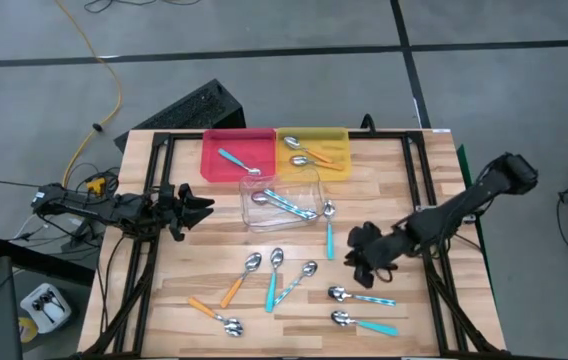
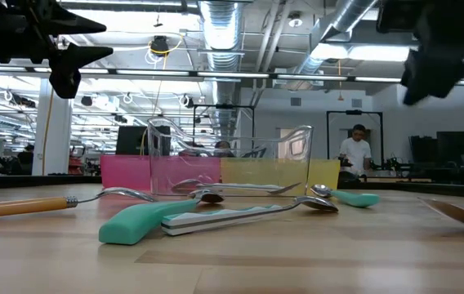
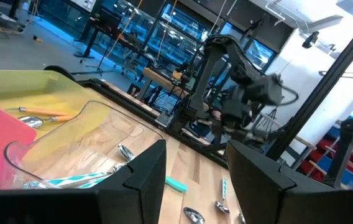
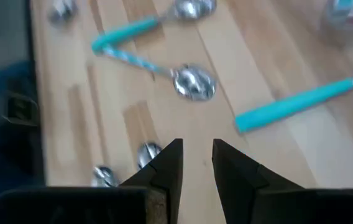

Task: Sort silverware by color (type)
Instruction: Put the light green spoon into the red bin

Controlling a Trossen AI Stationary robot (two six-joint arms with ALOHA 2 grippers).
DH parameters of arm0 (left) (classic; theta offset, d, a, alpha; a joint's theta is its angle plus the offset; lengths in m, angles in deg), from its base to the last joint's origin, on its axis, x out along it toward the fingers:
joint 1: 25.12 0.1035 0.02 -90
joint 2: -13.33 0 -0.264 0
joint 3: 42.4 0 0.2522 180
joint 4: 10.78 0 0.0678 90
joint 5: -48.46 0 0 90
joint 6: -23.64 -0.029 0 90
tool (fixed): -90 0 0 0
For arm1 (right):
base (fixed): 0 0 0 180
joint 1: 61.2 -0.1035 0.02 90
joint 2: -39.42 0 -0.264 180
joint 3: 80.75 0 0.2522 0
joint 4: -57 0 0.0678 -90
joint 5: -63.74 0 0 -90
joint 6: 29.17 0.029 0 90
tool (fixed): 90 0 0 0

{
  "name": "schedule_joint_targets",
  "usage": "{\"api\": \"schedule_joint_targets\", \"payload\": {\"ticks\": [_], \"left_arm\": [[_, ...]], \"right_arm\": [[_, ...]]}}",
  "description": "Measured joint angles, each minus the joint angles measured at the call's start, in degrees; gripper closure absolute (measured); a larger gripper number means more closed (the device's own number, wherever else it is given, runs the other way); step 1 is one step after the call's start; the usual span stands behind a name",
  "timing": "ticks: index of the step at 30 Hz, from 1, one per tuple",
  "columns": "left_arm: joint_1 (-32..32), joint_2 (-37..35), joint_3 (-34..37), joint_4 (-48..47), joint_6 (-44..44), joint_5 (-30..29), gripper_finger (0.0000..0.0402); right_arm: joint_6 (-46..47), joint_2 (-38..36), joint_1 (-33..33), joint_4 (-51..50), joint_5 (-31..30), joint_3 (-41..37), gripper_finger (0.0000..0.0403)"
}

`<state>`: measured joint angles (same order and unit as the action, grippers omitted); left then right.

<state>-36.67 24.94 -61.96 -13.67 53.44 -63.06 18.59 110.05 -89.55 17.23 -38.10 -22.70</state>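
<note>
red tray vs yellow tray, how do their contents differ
The red tray holds one spoon with a teal handle; the yellow tray holds two spoons with orange handles. Red is the left one in the high view, yellow the right. The two trays touch, behind the clear tray.

Wooden table: spoons scattered; red tray, yellow tray, clear tray.
</note>
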Motion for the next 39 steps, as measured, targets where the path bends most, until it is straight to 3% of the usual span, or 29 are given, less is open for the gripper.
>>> {"api": "schedule_joint_targets", "payload": {"ticks": [6,15,18,23,27,31,39], "left_arm": [[0.0,0.0,0.0,0.0,0.0,0.0,0.0248],[0.0,0.0,0.0,-0.1,-0.5,-0.2,0.0248],[0.0,0.0,0.0,-0.1,-0.9,-0.4,0.0248],[0.0,0.0,0.0,-0.1,-3.0,0.1,0.0248],[-0.1,0.0,0.0,-1.8,-11.3,7.7,0.0248],[-0.1,0.0,0.0,-2.5,-12.7,11.5,0.0248],[-0.1,0.8,0.0,-7.4,-12.7,9.7,0.0248]], "right_arm": [[-0.1,6.2,-1.2,0.5,-0.3,0.0,0.0277],[-0.2,10.4,-0.2,3.1,-0.7,0.0,0.0177],[-0.2,10.3,0.9,3.4,-1.1,0.0,0.0161],[-0.5,10.3,3.3,4.0,-1.8,0.0,0.0162],[-4.2,10.3,4.6,5.3,-1.7,0.0,0.0166],[-4.5,10.3,5.0,5.3,-1.8,0.0,0.0168],[-4.6,10.3,5.2,5.4,-2.3,0.0,0.0168]]}}
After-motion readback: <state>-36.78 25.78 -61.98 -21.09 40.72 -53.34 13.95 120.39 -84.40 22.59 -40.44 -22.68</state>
